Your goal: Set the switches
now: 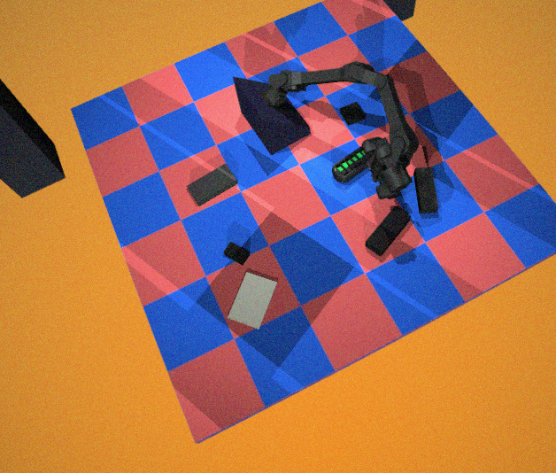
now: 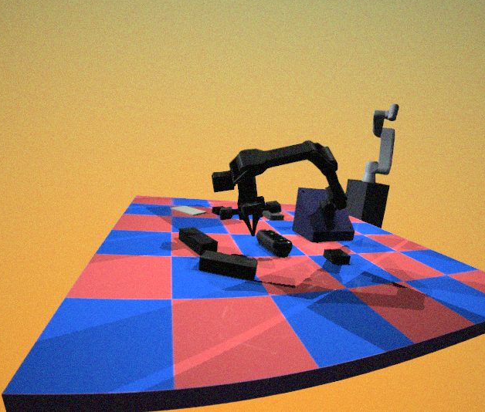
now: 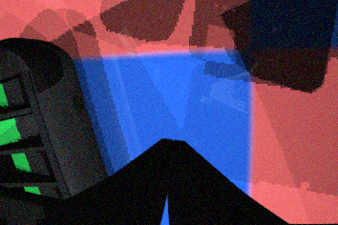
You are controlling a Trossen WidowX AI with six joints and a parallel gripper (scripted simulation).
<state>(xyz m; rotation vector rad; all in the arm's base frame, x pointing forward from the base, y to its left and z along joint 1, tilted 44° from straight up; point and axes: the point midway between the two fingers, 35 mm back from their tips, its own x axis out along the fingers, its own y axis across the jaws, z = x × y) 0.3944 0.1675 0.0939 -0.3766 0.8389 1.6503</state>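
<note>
The dark grey controller unit (image 1: 350, 165) (image 2: 273, 243) (image 3: 78, 131) sits on the bench with its rocker switches facing up. Several green rocker ends show in the top view and part of the row shows at the left of the wrist view. The arm covers one end of the unit in the top view. The switch numbers are too small to read, and the underside label is hidden. My gripper (image 2: 252, 234) (image 3: 172, 151) is shut and empty. Its fingertips point down beside the unit, apart from it in the wrist view.
Two dark blocks (image 1: 388, 230) (image 1: 426, 190) lie near the gripper. A small dark block (image 1: 352, 112), a dark wedge (image 1: 273, 118), a grey block (image 1: 212, 184), another small block (image 1: 236, 252) and a pale flat plate (image 1: 252, 300) also lie on the checkered bench (image 1: 362, 305).
</note>
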